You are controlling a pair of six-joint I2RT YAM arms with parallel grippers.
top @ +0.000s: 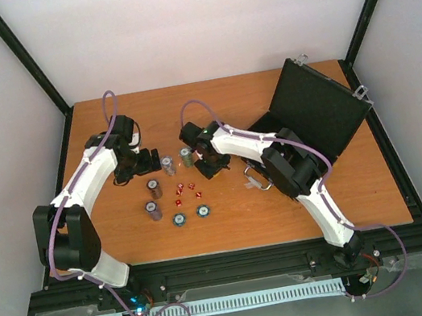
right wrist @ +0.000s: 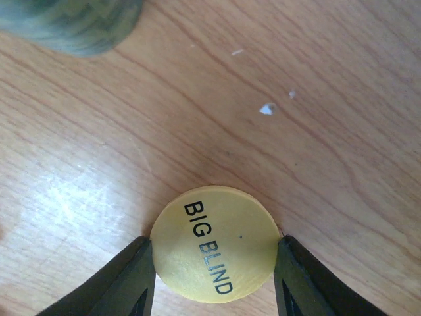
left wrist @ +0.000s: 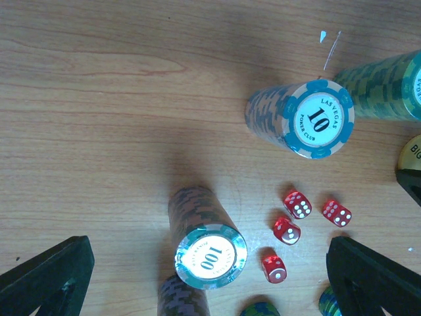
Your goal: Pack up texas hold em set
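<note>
The black case (top: pixel 323 108) lies open at the back right of the wooden table, its silver handle (top: pixel 260 179) toward the middle. My right gripper (right wrist: pixel 215 263) is down at the table, shut on a round yellow disc (right wrist: pixel 214 243) marked BIG BLIND, one finger against each side of it. My left gripper (left wrist: pixel 210 280) hangs open above a tall chip stack marked 100 (left wrist: pixel 209 255), touching nothing. A stack marked 10 (left wrist: pixel 317 118) stands farther off, with several red dice (left wrist: pixel 297 204) to the right of the 100 stack. In the top view the stacks (top: pixel 153 188) and dice (top: pixel 184 189) sit mid-table.
Two flat blue chips (top: pixel 179 219) lie near the front of the group. A green stack (top: pixel 185 157) stands right beside my right gripper (top: pixel 205 163). Black frame posts (top: pixel 23 56) rise at the table's back corners. A white ribbed strip (top: pixel 189 309) runs below the front edge.
</note>
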